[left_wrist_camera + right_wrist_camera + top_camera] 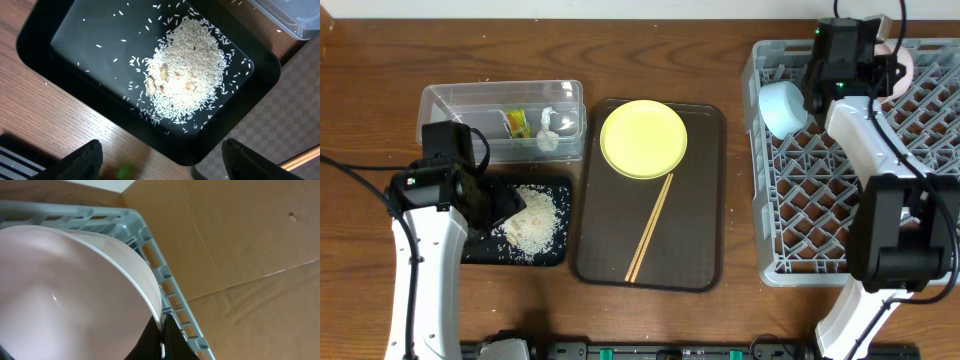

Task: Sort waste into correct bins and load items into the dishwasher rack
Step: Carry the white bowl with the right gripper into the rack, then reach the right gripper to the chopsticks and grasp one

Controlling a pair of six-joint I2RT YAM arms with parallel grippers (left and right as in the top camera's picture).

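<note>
Two arms work at opposite ends of the wooden table [360, 60]. At the far left, the left gripper [162, 152] hangs just above the shallow black tray [65, 55], its fingers [85, 160] spread wide with nothing between them. A heap of loose white rice grains [192, 65] lies in the right half of that tray, with stray grains scattered around it and a few tan bits at the heap's left edge.

Behind the black tray, just beside it, stands the clear plastic tub [445, 100]. Inside lie the crumpled green-yellow wrapper [516, 122] and, to its right, a white scrap [549, 136].

Just right of both bins sits the dark brown serving tray [705, 230]. The round yellow plate [642, 138] lies flat on its far half. The two wooden chopsticks [650, 228] lie side by side on the near half, slanting from beside the plate's rim towards the tray's front left.

Well to the right is the grey dishwasher rack [800, 250]. A light blue bowl [782, 108] is tilted on its side among the pegs near the rack's far left corner. Farther right, at the rack's back edge, the right gripper [162, 342] is clamped on the rim of the pale pink bowl [65, 280], one dark finger on each side of the rim. The bowl sits within the rack, close against its outer wall.
</note>
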